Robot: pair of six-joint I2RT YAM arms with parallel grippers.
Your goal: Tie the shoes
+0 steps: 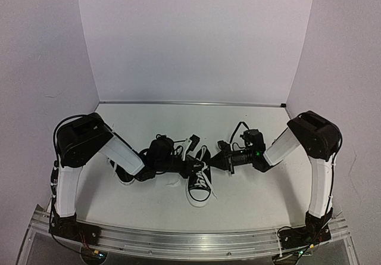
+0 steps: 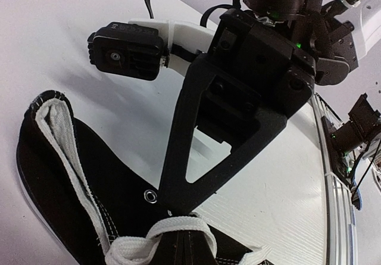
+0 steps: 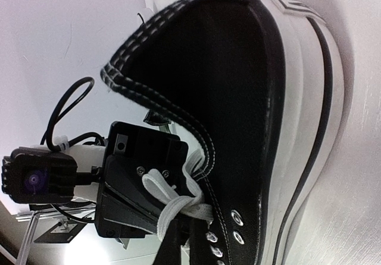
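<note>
White laces [image 2: 156, 236] of the middle shoe [image 1: 199, 186] sit between my two pincers. The left pincer [image 1: 192, 169] and right pincer [image 1: 215, 160] are both at them; I cannot tell how wide either stands. A second shoe [image 1: 123, 174] lies under my left arm [image 1: 122, 152] on the table [image 1: 256, 122].

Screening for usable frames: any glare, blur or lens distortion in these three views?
Top external: even light, faint shadows, the near rail bowed by the lens. Left wrist: sharp, table washed out. Right wrist: shoe sharp, its white sole nearly blown out.

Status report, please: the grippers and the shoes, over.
Both left gripper and right gripper at laces of middle sneaker; jaws unclear. No bow seen. Other sneaker partly under left arm.
</note>
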